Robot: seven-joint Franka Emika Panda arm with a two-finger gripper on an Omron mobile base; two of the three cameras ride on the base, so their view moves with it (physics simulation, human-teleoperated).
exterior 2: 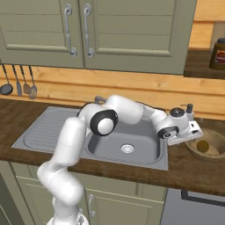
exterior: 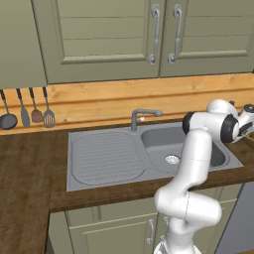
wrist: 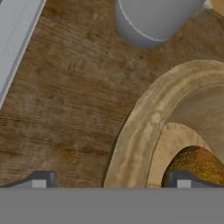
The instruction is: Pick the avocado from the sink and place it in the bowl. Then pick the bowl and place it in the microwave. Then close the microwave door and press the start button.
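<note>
Hand view: spread fingers [wrist: 111,180] straddle the wide tan wooden bowl's [wrist: 140,131] rim; right base view: brown avocado [exterior 2: 202,146] inside.

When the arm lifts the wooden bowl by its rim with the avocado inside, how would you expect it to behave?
The wooden bowl looks thick-walled and rigid, so it probably won't flex. The end effector straddles its rim well off centre, so the bowl may tilt when lifted. The avocado is rounded and lies loose inside, so it could roll toward the low side.
</note>
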